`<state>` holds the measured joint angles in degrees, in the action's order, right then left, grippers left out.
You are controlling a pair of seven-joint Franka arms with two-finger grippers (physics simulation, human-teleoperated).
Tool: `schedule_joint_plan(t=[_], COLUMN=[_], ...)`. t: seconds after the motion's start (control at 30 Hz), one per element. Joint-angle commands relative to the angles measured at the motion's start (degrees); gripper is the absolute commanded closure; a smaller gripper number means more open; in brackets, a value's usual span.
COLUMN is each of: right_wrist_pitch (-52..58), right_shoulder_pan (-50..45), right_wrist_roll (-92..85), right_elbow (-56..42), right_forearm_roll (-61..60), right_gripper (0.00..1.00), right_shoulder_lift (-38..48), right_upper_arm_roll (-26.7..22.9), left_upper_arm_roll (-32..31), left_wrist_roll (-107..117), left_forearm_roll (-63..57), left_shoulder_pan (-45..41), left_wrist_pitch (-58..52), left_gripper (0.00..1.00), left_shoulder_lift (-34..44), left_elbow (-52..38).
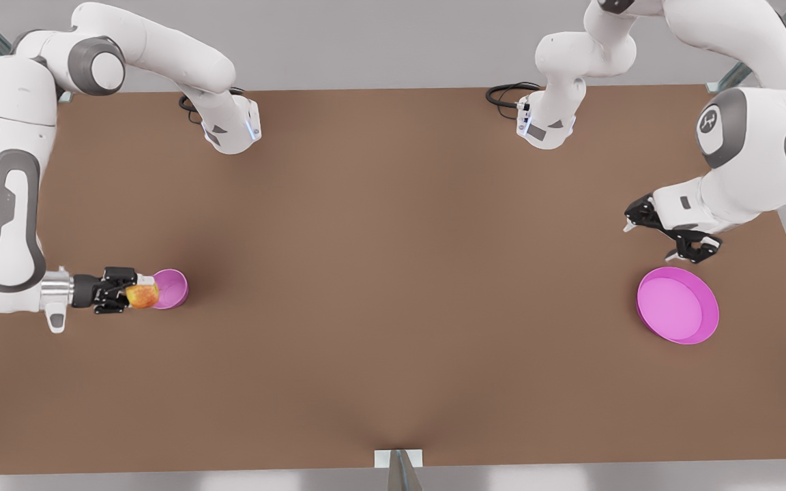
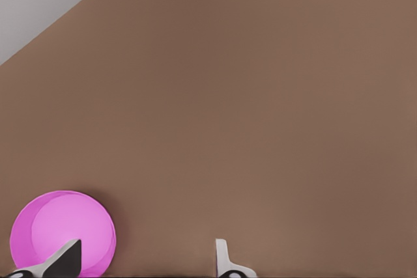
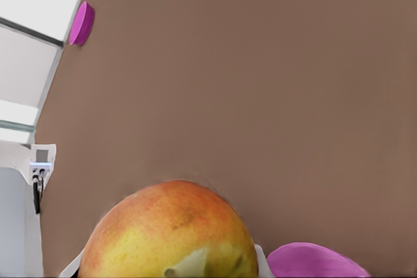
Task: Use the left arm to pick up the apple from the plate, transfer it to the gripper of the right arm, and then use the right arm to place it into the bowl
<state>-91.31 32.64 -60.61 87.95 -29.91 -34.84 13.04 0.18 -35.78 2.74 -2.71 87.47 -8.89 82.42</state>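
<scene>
Right gripper (image 1: pixel 135 294) at front view's left, forearm level, fingers clamped on apple (image 1: pixel 142 296). Apple at near rim of bowl (image 1: pixel 171 288), not inside. Left gripper (image 1: pixel 669 235) spread open, holding nothing, above table (image 1: pixel 393 273) beside plate (image 1: pixel 678 305). Right wrist view: apple (image 3: pixel 171 232) close-up, bowl rim (image 3: pixel 313 262) just beyond, plate (image 3: pixel 82 23) far off.

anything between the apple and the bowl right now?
Nothing visible. The right hand holds the apple right at the bowl rim, with only bare table around. The left hand waits open near the plate, far off.
</scene>
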Motion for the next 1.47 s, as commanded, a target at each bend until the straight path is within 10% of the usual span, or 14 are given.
schedule_joint_plan(t=[0.0,0.53,0.6,0.8,1.0,1.17,1.2,1.27,1.43], right_wrist_pitch=[-0.4,-10.4,-10.6,-9.3,-5.9,-0.4,-0.8,-0.9,-3.7], right_shoulder_pan=[0.2,-1.5,-1.5,-0.9,-6.3,-7.9,-11.7,-36.4,-37.6], right_wrist_roll=[-4.0,-3.8,-3.8,-2.8,48.9,67.5,68.3,64.3,64.8], right_elbow=[-0.4,6.4,6.6,3.2,-17.8,-17.7,-13.4,-10.4,-6.9], right_forearm_roll=[7.1,16.7,16.7,16.5,43.3,48.3,45.5,30.7,29.6], right_gripper=[0.22,0.21,0.00,0.00,0.00,0.00,0.00,0.00,0.00], right_shoulder_lift=[0.0,-1.4,-1.3,-0.1,3.9,9.7,17.0,22.6,22.7], right_upper_arm_roll=[0.0,0.8,0.7,0.9,23.4,29.1,23.5,-12.1,-13.3], left_upper_arm_roll=[0.1,0.3,0.3,0.3,0.2,0.2,0.2,0.1,0.1], left_wrist_roll=[39.7,49.6,49.5,49.3,45.5,44.0,44.0,44.0,44.0], left_forearm_roll=[0.2,-0.5,-0.5,-0.5,-0.6,-0.5,-0.5,-0.5,-0.6], left_shoulder_pan=[-0.5,0.3,0.3,0.3,0.3,0.3,0.2,0.2,0.2], left_wrist_pitch=[-2.7,-0.7,-0.7,-0.7,-0.7,-1.1,-1.2,-1.2,-1.2], left_gripper=[0.00,0.00,0.00,0.00,0.00,0.00,0.00,0.00,0.00], left_shoulder_lift=[-0.3,-6.6,-6.6,-6.6,-8.7,-8.4,-8.3,-8.3,-8.3], left_elbow=[0.3,-4.6,-4.6,-4.6,-7.8,-7.8,-7.8,-7.8,-7.8])
